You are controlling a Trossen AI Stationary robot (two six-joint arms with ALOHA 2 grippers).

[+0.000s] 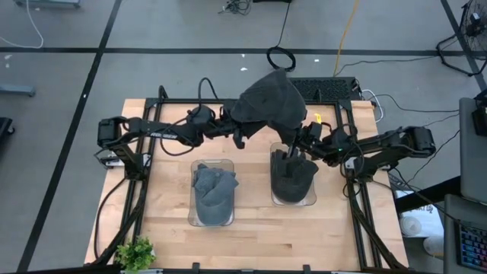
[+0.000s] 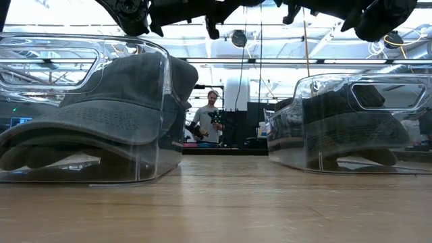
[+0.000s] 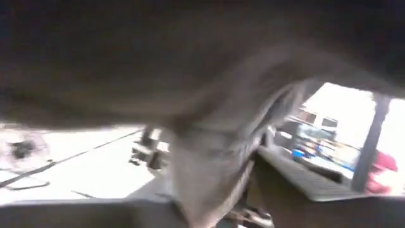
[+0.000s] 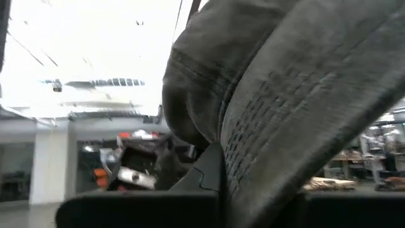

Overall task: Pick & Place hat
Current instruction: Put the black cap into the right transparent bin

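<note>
A dark grey hat (image 1: 270,103) hangs high above the table's far middle, between my two arms, and fills the right wrist view (image 4: 285,95). My right gripper (image 1: 303,131) comes at it from the table's right and is shut on it. My left gripper (image 1: 240,135) reaches in from the left, under the hat's left side; in the left wrist view the hat's cloth (image 3: 202,158) is blurred and covers it. Below stand two clear bins. The left bin (image 1: 211,222) holds grey hats and the right bin (image 1: 293,202) holds dark ones. My right gripper holds the hat by its stitched brim (image 4: 247,164), coming from the table's right and slanting upward. The brim runs down behind the gripper's own body, so the exact place of contact is hidden. The hat is lifted clear, above the bins, its crown over the gripper.
In the low view both bins (image 2: 155,101) (image 2: 317,88) rest on the wooden table with bare wood between them. A small green plant (image 1: 135,253) stands at the near left corner. A keyboard (image 1: 323,87) lies past the far edge. A person (image 2: 210,125) stands far behind.
</note>
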